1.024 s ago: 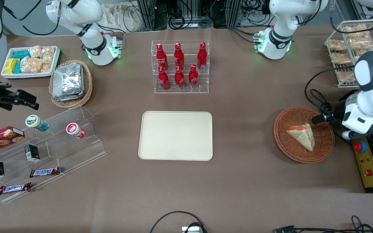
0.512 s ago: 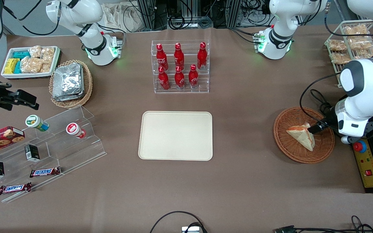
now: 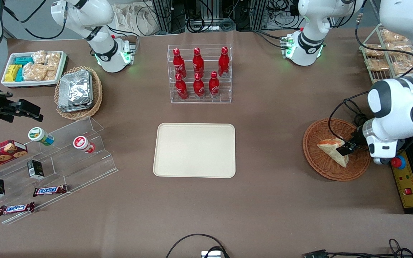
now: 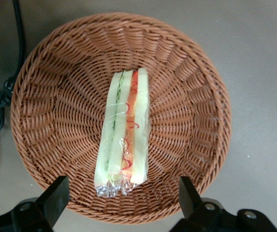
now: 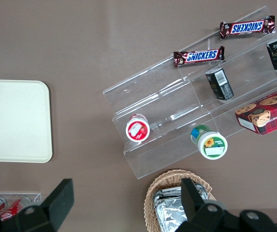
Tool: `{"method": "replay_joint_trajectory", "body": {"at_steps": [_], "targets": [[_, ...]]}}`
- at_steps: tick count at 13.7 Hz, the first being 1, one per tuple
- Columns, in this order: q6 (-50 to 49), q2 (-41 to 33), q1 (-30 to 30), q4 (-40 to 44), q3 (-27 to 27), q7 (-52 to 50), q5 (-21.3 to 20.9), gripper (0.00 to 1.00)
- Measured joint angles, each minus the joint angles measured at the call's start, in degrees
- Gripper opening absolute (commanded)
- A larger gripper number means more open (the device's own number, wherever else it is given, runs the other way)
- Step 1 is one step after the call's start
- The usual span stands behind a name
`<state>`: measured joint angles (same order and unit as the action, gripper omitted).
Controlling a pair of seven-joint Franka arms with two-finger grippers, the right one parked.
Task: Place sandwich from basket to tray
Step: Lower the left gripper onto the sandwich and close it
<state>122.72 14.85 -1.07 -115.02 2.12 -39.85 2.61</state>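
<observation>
Open end effector [image 4: 121, 193] hovers over sandwich [image 4: 123, 133] in basket [image 4: 46, 96].

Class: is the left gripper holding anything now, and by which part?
Nothing. The gripper hangs open above the sandwich, which lies in the basket.

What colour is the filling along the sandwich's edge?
Orange-red and green between pale bread on the sandwich, clearest in the left wrist view, with the gripper open above it.

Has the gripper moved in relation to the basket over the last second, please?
Yes. The gripper has come down toward the basket and is now over the sandwich, fingers open.
</observation>
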Motion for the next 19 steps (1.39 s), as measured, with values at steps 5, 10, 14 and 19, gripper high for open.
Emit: {"method": "replay_joint_trajectory", "body": {"at_steps": [5, 10, 14, 19], "targets": [[0.34, 1.92, 0.00, 0.00, 0.00, -3.33, 0.00, 1.00], [4.04, 4.86, 0.00, -0.77, 0.00, -3.52, -0.02, 0.83], [8.57, 6.51, 0.00, -2.65, 0.00, -3.53, -0.02, 0.00], [6.88, 5.50, 0.00, -0.63, 0.01, -2.20, -0.05, 0.00]]}}
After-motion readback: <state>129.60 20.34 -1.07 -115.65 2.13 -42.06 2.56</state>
